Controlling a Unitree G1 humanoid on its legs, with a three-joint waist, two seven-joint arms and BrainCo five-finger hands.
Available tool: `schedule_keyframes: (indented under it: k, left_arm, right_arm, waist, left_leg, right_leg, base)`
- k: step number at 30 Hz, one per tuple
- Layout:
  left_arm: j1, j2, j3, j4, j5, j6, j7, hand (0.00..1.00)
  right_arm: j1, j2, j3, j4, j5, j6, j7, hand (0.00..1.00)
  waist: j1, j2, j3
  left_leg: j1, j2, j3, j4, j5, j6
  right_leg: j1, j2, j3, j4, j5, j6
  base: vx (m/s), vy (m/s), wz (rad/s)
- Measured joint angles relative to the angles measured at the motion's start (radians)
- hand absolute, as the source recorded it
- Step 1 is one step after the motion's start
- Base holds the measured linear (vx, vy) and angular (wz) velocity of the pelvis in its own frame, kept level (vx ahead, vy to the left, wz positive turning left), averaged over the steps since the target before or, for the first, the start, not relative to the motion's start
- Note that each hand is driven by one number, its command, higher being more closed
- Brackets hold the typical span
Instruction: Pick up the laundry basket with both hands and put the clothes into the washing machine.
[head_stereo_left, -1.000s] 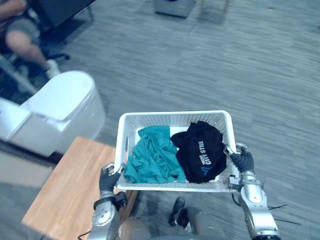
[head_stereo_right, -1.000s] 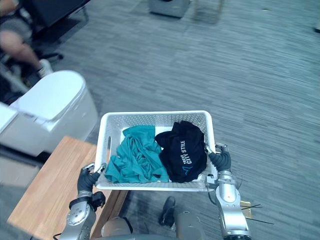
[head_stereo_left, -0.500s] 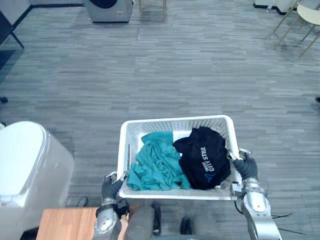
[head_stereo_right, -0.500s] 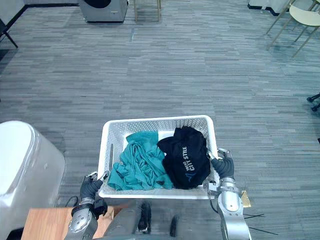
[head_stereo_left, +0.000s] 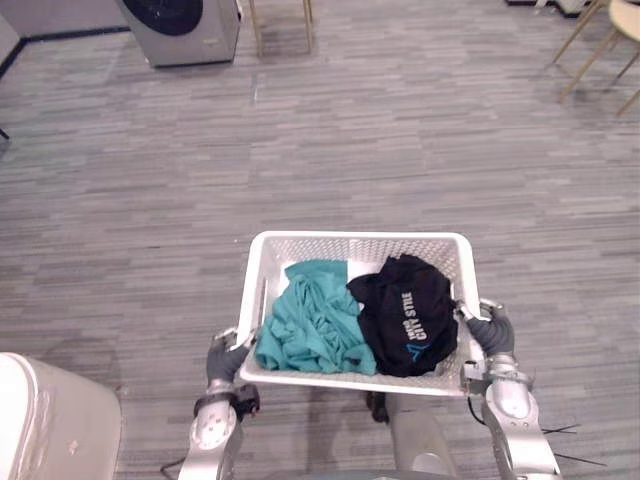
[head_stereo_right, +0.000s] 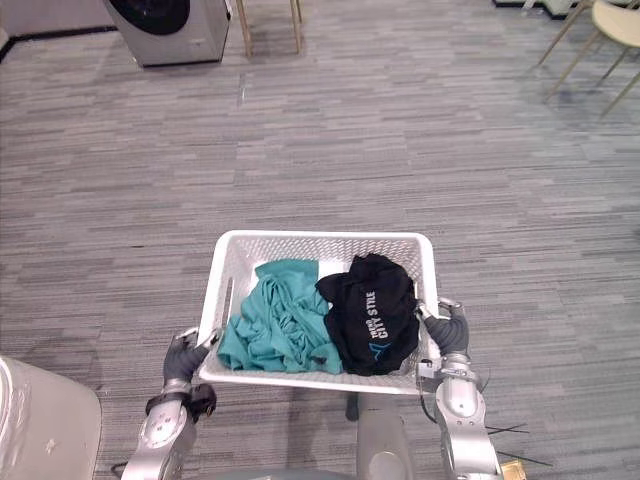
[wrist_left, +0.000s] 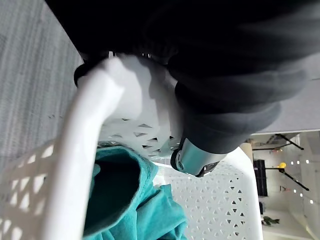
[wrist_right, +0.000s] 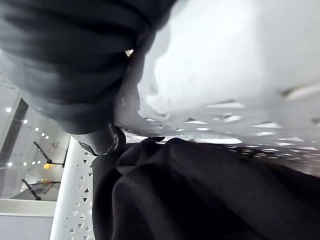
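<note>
Two hands are carrying the basket (head_stereo_left: 355, 237).
You are clamping left hand (head_stereo_left: 226, 358) and right hand (head_stereo_left: 488, 333) round its rims, clothes (head_stereo_left: 312, 325) inside.

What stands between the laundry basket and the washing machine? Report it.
Nothing visible. The laundry basket, gripped by the left hand and right hand, faces bare grey floor up to the washing machine, far ahead to the left. Wooden legs stand just right of the machine, off that line.
</note>
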Motion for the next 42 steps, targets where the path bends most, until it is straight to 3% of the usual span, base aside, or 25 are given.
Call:
schedule_keyframes:
  k: [2, 4, 5, 7, 10, 11, 13, 15, 16, 17, 19, 22, 25, 27, 28, 29, 30, 31, 32, 33, 34, 36, 38, 40, 42]
  left_arm:
    - [0.018, -0.008, -0.008, -0.001, -0.004, 0.000, 0.000, 1.00]
    - [0.044, -0.008, -0.013, -0.021, -0.007, -0.001, 0.000, 1.00]
    - [0.065, -0.008, -0.015, -0.041, -0.007, -0.008, 0.000, 1.00]
    - [0.065, -0.008, -0.015, -0.059, -0.007, -0.012, 0.000, 1.00]
    - [0.065, -0.009, -0.015, -0.063, -0.004, -0.013, 0.000, 1.00]
    - [0.064, -0.007, -0.014, -0.068, 0.002, -0.012, 0.000, 1.00]
    - [0.061, -0.008, -0.013, -0.075, 0.005, -0.011, 0.003, 1.00]
    - [0.064, -0.014, -0.015, -0.077, 0.006, 0.001, 0.003, 1.00]
    - [0.075, -0.004, -0.019, -0.077, 0.006, 0.008, 0.003, 1.00]
    - [0.086, 0.013, -0.021, -0.079, 0.006, 0.009, 0.003, 1.00]
    - [0.081, 0.034, -0.022, -0.095, 0.007, 0.010, 0.005, 1.00]
    - [0.079, 0.057, -0.024, -0.095, 0.008, 0.009, 0.005, 1.00]
    - [0.025, 0.068, -0.029, -0.069, 0.008, 0.009, 0.003, 1.00]
    - [-0.009, 0.076, -0.038, -0.023, 0.016, 0.009, 0.002, 1.00]
    - [-0.006, 0.078, -0.041, -0.021, 0.016, 0.009, 0.002, 1.00]
    - [-0.003, 0.071, -0.052, -0.009, 0.020, 0.011, 0.002, 1.00]
    - [-0.004, 0.038, -0.057, 0.004, 0.030, 0.018, 0.002, 1.00]
    - [-0.007, 0.025, -0.057, 0.007, 0.038, 0.018, 0.002, 1.00]
    - [-0.019, 0.019, -0.056, 0.009, 0.045, 0.018, 0.003, 1.00]
    - [-0.020, 0.019, -0.053, 0.014, 0.045, 0.019, 0.004, 1.00]
    - [-0.010, 0.019, -0.052, 0.017, 0.044, 0.020, 0.005, 1.00]
    - [0.011, 0.019, -0.056, 0.002, 0.042, 0.016, 0.005, 1.00]
    - [0.019, 0.022, -0.055, -0.003, 0.034, 0.004, 0.005, 1.00]
    - [0.019, 0.022, -0.054, -0.022, 0.034, -0.008, 0.005, 1.00]
    - [0.018, 0.020, -0.051, -0.029, 0.034, -0.015, 0.004, 1.00]
  right_arm:
    - [0.029, -0.001, 0.003, -0.052, 0.000, 0.011, -0.010, 1.00]
    - [0.080, -0.001, 0.012, -0.148, -0.001, 0.009, -0.022, 1.00]
    - [0.085, -0.002, 0.012, -0.182, 0.000, 0.007, -0.023, 1.00]
    - [0.075, -0.007, 0.011, -0.186, 0.000, -0.001, -0.025, 1.00]
    - [0.025, -0.022, 0.010, -0.125, 0.000, -0.007, -0.029, 1.00]
    - [0.012, -0.019, 0.013, -0.082, -0.001, -0.007, -0.042, 1.00]
    - [0.010, -0.012, 0.011, -0.051, -0.002, -0.007, -0.045, 1.00]
    - [-0.004, -0.011, 0.009, -0.009, -0.003, -0.004, -0.044, 1.00]
    - [-0.003, -0.001, 0.009, 0.004, -0.012, -0.002, -0.042, 1.00]
    - [0.004, 0.016, 0.009, 0.004, -0.024, -0.003, -0.040, 1.00]
    - [0.025, 0.035, 0.007, 0.005, -0.031, -0.004, -0.043, 1.00]
    - [0.026, 0.047, 0.007, 0.005, -0.031, -0.008, -0.041, 1.00]
    - [0.024, 0.046, -0.009, 0.009, -0.029, -0.018, -0.037, 1.00]
    - [0.027, 0.047, -0.015, 0.027, -0.029, -0.018, -0.034, 1.00]
    - [0.031, 0.047, -0.015, 0.028, -0.030, -0.017, -0.034, 1.00]
    - [0.038, 0.041, -0.016, 0.036, -0.031, -0.017, -0.037, 1.00]
    - [0.036, 0.012, -0.021, 0.052, -0.031, -0.011, -0.040, 1.00]
    - [0.034, 0.003, -0.025, 0.054, -0.031, -0.010, -0.039, 1.00]
    - [0.030, -0.005, -0.028, 0.053, -0.030, -0.007, -0.039, 1.00]
    - [0.029, -0.005, -0.025, 0.052, -0.031, -0.003, -0.039, 1.00]
    - [0.028, -0.001, -0.014, 0.049, -0.029, 0.009, -0.040, 1.00]
    - [0.037, 0.001, -0.013, 0.008, -0.009, 0.010, -0.046, 1.00]
    - [0.034, -0.001, -0.013, -0.025, -0.004, 0.007, -0.046, 1.00]
    - [0.015, -0.014, -0.012, -0.034, 0.001, -0.003, -0.046, 1.00]
    - [-0.023, -0.028, -0.012, -0.013, 0.001, -0.006, -0.046, 1.00]
  waist:
    - [0.011, 0.003, 0.007]
    - [0.030, -0.008, 0.013]
    - [0.045, -0.013, 0.015]
    - [0.061, -0.020, 0.018]
    - [0.081, -0.018, 0.016]
    - [0.107, -0.031, 0.009]
    - [0.106, -0.064, -0.018]
    - [0.113, -0.070, -0.016]
    - [0.113, -0.084, -0.010]
    - [0.103, -0.094, -0.006]
    - [0.072, -0.095, -0.005]
    - [0.045, -0.081, -0.005]
    - [0.023, -0.064, 0.006]
    - [-0.004, -0.090, -0.004]
    - [-0.008, -0.099, -0.008]
    - [-0.012, -0.097, -0.018]
    - [-0.011, -0.031, -0.036]
    - [-0.009, 0.002, -0.038]
    - [-0.005, 0.027, -0.030]
    - [0.002, 0.030, -0.026]
    - [0.012, 0.033, -0.022]
    - [0.029, 0.022, -0.009]
    - [0.060, 0.009, -0.002]
    - [0.079, -0.001, 0.003]
    - [0.092, -0.007, 0.006]
  left_leg:
    - [-0.130, 0.054, -0.003, 0.329, 0.014, -0.012]
    - [-0.244, 0.067, 0.034, 0.467, -0.031, 0.062]
    - [-0.333, 0.063, 0.069, 0.440, -0.065, 0.112]
    - [-0.438, 0.048, 0.104, 0.306, -0.098, 0.145]
    - [-0.501, -0.047, 0.089, -0.251, -0.041, 0.079]
    - [-0.482, -0.079, 0.095, -0.352, 0.127, 0.107]
    - [-0.485, -0.127, 0.116, -0.311, 0.123, 0.243]
    - [-0.497, -0.119, 0.150, -0.180, 0.046, 0.287]
    - [-0.440, -0.129, 0.175, -0.167, 0.015, 0.291]
    - [-0.325, -0.158, 0.182, -0.218, -0.052, 0.303]
    - [-0.139, -0.189, 0.175, -0.323, -0.139, 0.309]
    - [-0.022, -0.186, 0.155, -0.422, -0.141, 0.306]
    - [0.091, -0.154, 0.116, -0.521, -0.176, 0.241]
    - [0.181, -0.161, 0.071, -0.557, -0.205, 0.188]
    - [0.206, -0.168, 0.052, -0.562, -0.213, 0.174]
    - [0.260, -0.168, 0.000, -0.548, -0.227, 0.154]
    - [0.246, -0.113, -0.032, -0.457, -0.225, 0.151]
    - [0.216, -0.086, -0.038, -0.381, -0.217, 0.137]
    - [0.123, -0.055, -0.039, -0.142, -0.113, 0.054]
    - [0.076, -0.045, -0.038, -0.023, 0.001, 0.025]
    - [-0.008, -0.011, -0.034, 0.190, 0.109, -0.047]
    - [-0.179, 0.068, 0.043, 0.509, 0.042, 0.051]
    - [-0.274, 0.084, 0.108, 0.517, -0.011, 0.121]
    - [-0.397, 0.067, 0.155, 0.372, -0.070, 0.144]
    - [-0.460, -0.015, 0.160, -0.077, -0.060, 0.125]
  right_leg:
    - [0.131, 0.032, -0.002, -0.028, -0.065, -0.005]
    - [0.257, 0.038, 0.013, -0.057, -0.133, -0.011]
    - [0.337, 0.037, 0.029, -0.104, -0.157, -0.004]
    - [0.415, 0.030, 0.041, -0.171, -0.171, 0.017]
    - [0.532, -0.009, 0.071, -0.276, -0.201, 0.068]
    - [0.577, -0.033, 0.102, -0.315, -0.221, 0.098]
    - [0.594, -0.091, 0.119, -0.306, -0.224, 0.139]
    - [0.552, -0.114, 0.173, -0.146, -0.220, 0.149]
    - [0.477, -0.142, 0.193, 0.097, -0.199, 0.192]
    - [0.361, -0.187, 0.206, 0.426, -0.104, 0.206]
    - [0.209, -0.226, 0.158, 0.742, -0.151, 0.126]
    - [0.103, -0.222, 0.050, 0.696, -0.207, 0.098]
    - [-0.026, -0.141, -0.029, 0.271, -0.188, 0.111]
    - [-0.028, -0.081, 0.015, -0.237, 0.037, 0.118]
    - [-0.029, -0.080, 0.029, -0.282, 0.061, 0.107]
    - [-0.032, -0.071, 0.069, -0.259, 0.213, 0.047]
    - [-0.048, -0.047, 0.043, -0.162, 0.247, 0.025]
    - [-0.050, -0.029, 0.025, -0.125, 0.207, 0.013]
    - [-0.038, -0.010, 0.009, -0.041, 0.121, -0.002]
    - [-0.012, -0.003, 0.010, -0.024, 0.083, -0.003]
    - [0.065, 0.015, 0.010, -0.027, 0.033, -0.006]
    - [0.250, 0.039, 0.009, -0.082, -0.046, -0.012]
    - [0.359, 0.041, 0.032, -0.149, -0.085, -0.007]
    - [0.463, 0.036, 0.047, -0.240, -0.098, 0.011]
    - [0.567, -0.001, 0.056, -0.323, -0.118, 0.048]
  base:
    - [0.62, -0.149, -0.06]
    - [0.59, -0.077, -0.08]
    - [0.54, -0.001, -0.15]
    - [0.57, 0.061, -0.07]
    - [0.56, 0.155, -0.24]
    - [0.79, 0.267, -0.45]
    - [0.79, 0.254, -0.21]
    - [0.63, 0.229, -0.29]
    - [0.62, 0.233, -0.56]
    - [0.63, 0.221, -0.49]
    - [0.69, 0.171, -0.22]
    - [0.62, 0.077, 0.02]
    - [0.56, 0.002, 0.19]
    - [0.81, -0.123, 0.49]
    - [0.73, -0.154, 0.54]
    - [0.76, -0.179, 0.35]
    - [0.76, -0.172, 0.26]
    - [0.89, -0.201, 0.10]
    - [0.58, -0.145, 0.04]
    - [0.75, -0.182, 0.03]
    - [0.75, -0.171, 0.03]
    - [0.83, -0.156, 0.01]
    - [0.59, -0.045, -0.13]
    - [0.49, 0.039, -0.09]
    - [0.57, 0.129, -0.09]
